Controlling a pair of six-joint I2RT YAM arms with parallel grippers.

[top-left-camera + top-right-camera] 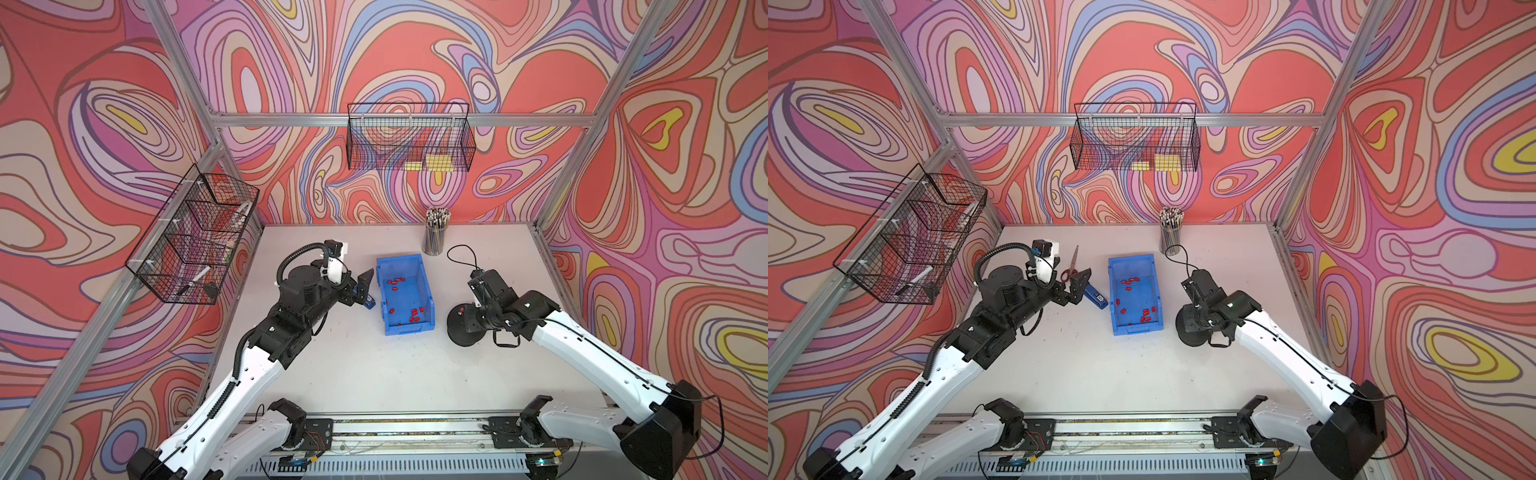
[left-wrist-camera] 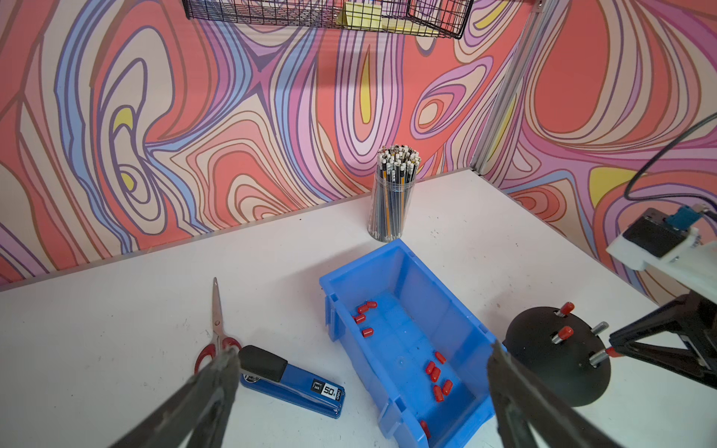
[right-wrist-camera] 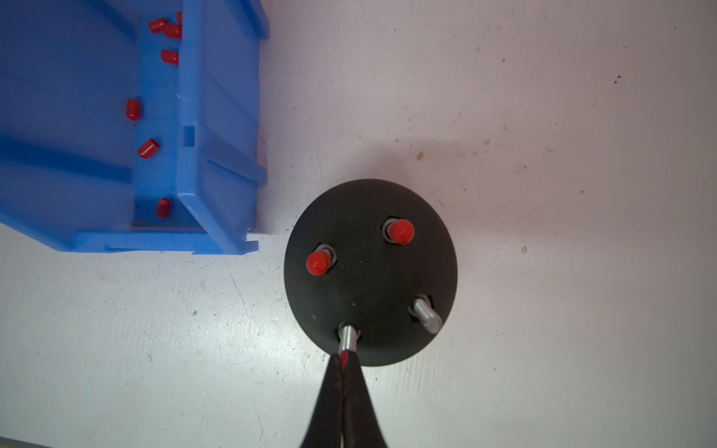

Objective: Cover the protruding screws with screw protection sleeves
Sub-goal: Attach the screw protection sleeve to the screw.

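A black domed base (image 3: 372,279) stands right of the blue bin (image 3: 217,116) and carries the protruding screws. Two of them wear red screw protection sleeves (image 3: 401,231). One stud (image 3: 426,316) is bare. My right gripper (image 3: 343,357) is shut on a red sleeve, which sits at the tip of the remaining stud (image 3: 348,337); the stud's shaft still shows below it. Several loose sleeves (image 2: 436,372) lie in the bin (image 1: 405,330). My left gripper (image 2: 362,353) hovers wide open and empty by the bin's left side, above the stapler.
Red-handled scissors (image 2: 217,322) and a blue stapler (image 2: 295,380) lie left of the bin. A clear cup of pencils (image 2: 392,194) stands at the back wall. Wire baskets hang on the back wall (image 1: 409,141) and the left wall (image 1: 195,237).
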